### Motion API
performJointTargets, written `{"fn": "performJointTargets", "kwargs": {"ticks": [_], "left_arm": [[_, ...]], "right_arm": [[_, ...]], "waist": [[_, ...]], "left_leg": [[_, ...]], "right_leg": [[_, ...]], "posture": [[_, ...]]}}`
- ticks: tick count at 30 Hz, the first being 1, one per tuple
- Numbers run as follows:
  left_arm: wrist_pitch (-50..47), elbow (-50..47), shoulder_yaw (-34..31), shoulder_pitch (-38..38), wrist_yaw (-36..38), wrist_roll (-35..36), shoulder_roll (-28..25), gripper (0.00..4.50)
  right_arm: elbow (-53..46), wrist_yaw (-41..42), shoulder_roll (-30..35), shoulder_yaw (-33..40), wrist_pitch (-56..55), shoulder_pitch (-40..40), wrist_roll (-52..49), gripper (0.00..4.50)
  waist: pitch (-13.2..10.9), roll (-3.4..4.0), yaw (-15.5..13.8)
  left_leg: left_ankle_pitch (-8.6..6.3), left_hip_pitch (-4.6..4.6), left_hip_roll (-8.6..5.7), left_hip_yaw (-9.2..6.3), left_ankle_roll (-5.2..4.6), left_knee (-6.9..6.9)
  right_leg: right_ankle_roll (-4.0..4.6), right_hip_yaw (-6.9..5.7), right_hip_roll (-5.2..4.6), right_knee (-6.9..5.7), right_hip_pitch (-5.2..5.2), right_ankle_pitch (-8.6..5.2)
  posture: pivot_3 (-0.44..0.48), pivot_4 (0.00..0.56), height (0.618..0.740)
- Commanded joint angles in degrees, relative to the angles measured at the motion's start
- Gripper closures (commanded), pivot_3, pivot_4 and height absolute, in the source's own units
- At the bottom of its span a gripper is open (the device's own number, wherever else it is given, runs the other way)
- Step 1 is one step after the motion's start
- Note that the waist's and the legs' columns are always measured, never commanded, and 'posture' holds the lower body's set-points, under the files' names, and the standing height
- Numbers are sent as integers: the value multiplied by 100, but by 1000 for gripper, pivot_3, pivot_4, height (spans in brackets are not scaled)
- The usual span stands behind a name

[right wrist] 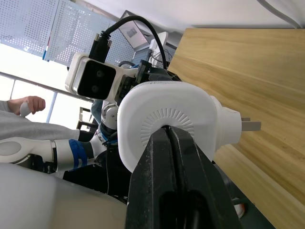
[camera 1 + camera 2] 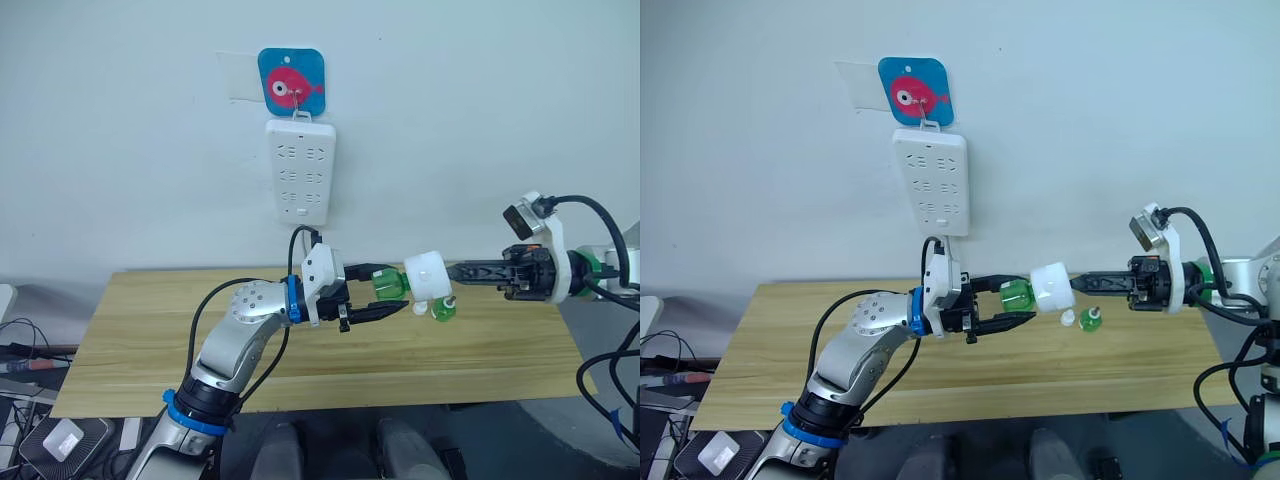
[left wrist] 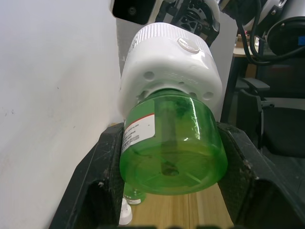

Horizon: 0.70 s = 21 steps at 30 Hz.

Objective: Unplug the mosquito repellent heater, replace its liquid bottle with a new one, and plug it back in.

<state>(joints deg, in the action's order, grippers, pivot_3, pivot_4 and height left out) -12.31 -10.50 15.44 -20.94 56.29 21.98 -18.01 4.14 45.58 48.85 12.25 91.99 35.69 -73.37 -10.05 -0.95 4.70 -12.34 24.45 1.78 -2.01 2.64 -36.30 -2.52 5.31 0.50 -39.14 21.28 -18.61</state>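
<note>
The white mosquito repellent heater hangs in the air above the table, with a green liquid bottle still joined to its underside. My left gripper is shut on that bottle, one finger on each side. My right gripper is shut empty, its fingertips at the heater's face from the opposite side, and the heater's two metal prongs stick out free. A second green bottle stands on the table just below, beside a loose white cap.
A white multi-socket power strip hangs on the wall from a blue fish hook, above the wooden table. Cables and devices lie on the floor at the left. A person's hand appears far behind in the right wrist view.
</note>
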Motion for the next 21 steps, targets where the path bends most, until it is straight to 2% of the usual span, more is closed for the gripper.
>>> {"fn": "performJointTargets", "kwargs": {"ticks": [1,21], "left_arm": [[13,-290,46,-30,58,103,31,2239],[121,-183,-60,-104,-90,48,153,2239]], "right_arm": [[-113,1,-50,60,51,164,-288,4425],[-166,-165,-41,4,51,17,-509,4425]], "waist": [[0,0,0],[0,0,-3]], "left_leg": [[0,0,0,0,0,0],[0,0,0,0,0,0]], "right_leg": [[0,0,0,0,0,0],[0,1,0,0,0,0]], "posture": [[-81,157,740],[-76,157,740]]}}
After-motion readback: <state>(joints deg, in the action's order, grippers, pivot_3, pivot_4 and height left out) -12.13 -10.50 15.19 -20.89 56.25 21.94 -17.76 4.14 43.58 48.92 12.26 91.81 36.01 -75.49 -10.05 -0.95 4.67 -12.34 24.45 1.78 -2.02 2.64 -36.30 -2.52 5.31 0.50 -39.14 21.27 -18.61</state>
